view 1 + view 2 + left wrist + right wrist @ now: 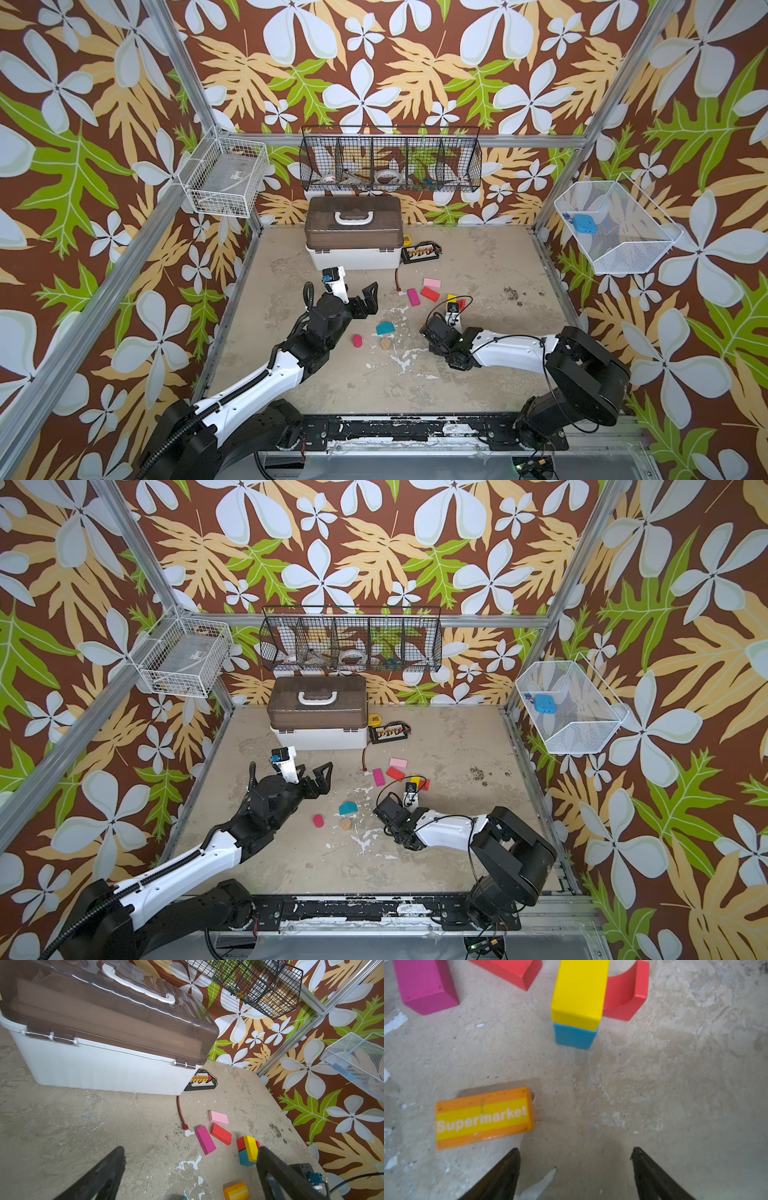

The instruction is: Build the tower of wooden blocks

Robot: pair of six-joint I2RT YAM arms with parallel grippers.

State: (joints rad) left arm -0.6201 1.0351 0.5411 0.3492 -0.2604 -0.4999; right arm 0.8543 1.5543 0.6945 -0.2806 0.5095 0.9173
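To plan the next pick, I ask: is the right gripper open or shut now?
Open. In the right wrist view the right gripper has its fingers wide apart, with only bare table between them.

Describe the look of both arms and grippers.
The left arm and right arm have white links between bulky black joints. A black ribbed hose runs along the left one; thin black cables loop over the right. The left gripper and right gripper have black tapering fingers.

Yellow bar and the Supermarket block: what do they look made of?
Yellow bar: probably wood under smooth opaque paint, judging by crisp edges and even satin colour. Supermarket block: probably printed wood; scuffed, chipped edges, matte lettering.
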